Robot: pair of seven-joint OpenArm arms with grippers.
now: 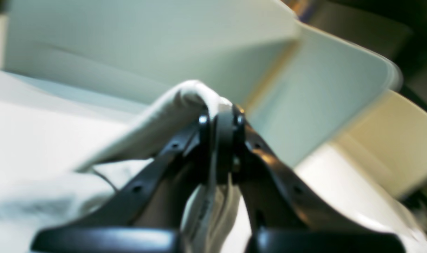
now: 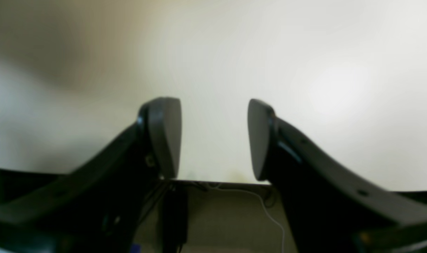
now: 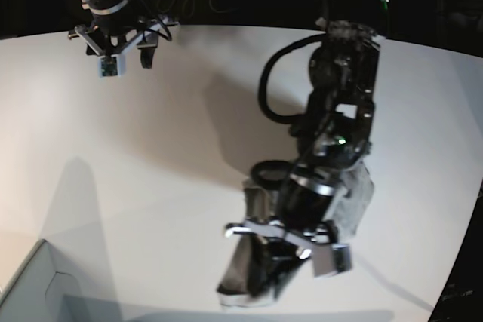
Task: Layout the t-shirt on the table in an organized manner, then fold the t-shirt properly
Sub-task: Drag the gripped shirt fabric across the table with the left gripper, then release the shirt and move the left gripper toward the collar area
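Left gripper (image 1: 222,121): black jaws pressed together on a fold of the t-shirt (image 1: 171,119), seen close up in the left wrist view; the cloth arches up and over the fingertips, then hangs down between the two fingers toward the camera.
T-shirt position: bunched under and around the left arm at the near side of the table (image 3: 151,148) in the base view (mostly hidden by the arm), with pale cloth showing at both sides of the wrist and a darker hanging fold (image 3: 245,277) below it, held at the fingertips well above the tabletop.
T-shirt to tool: gripped at a raised edge, the rest trailing down and to the left in the left wrist view; blur hides which part of the garment it is.
Right gripper (image 3: 121,50): jaws standing wide apart with nothing between them, at the far edge of the table, well apart from the shirt.
Right wrist view: only bare pale tabletop between the fingers (image 2: 164,137).
Box corner (image 3: 38,284): pale grey, at the near left of the base view, apart from the shirt.
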